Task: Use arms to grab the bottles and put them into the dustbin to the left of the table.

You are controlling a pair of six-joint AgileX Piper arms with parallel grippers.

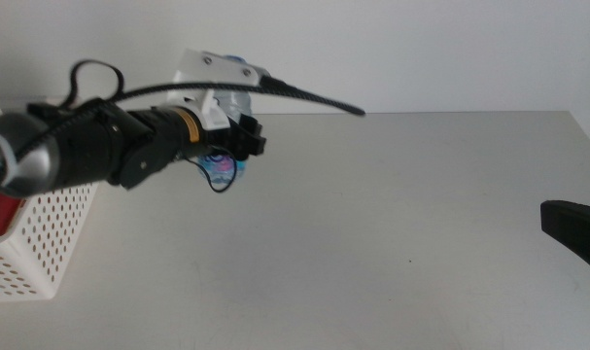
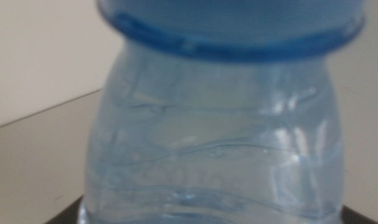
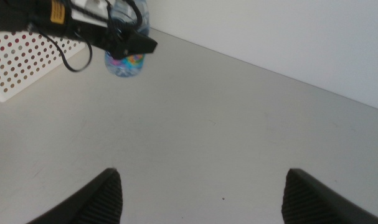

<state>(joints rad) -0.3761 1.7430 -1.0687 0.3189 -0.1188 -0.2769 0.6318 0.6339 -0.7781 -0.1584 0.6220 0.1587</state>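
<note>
Mostly hidden, the water bottle (image 1: pixel 223 167) is in the air near the table's (image 1: pixel 401 214) far left corner, gripped by the left gripper (image 1: pixel 244 141).

Its blue cap (image 2: pixel 232 22) is cut off in the left wrist view. Just beside it, at the table's left edge, stands the dustbin (image 1: pixel 42 233). The right gripper (image 3: pixel 201 193) waits open by the right edge.

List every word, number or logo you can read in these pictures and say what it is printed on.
No text is legible in any view.
The water bottle, held at the left claw, carries a colourful label; its print is too small and blurred to read.
A yellow band on the left arm shows dark marks, unreadable.
The dustbin shows only perforations.
</note>
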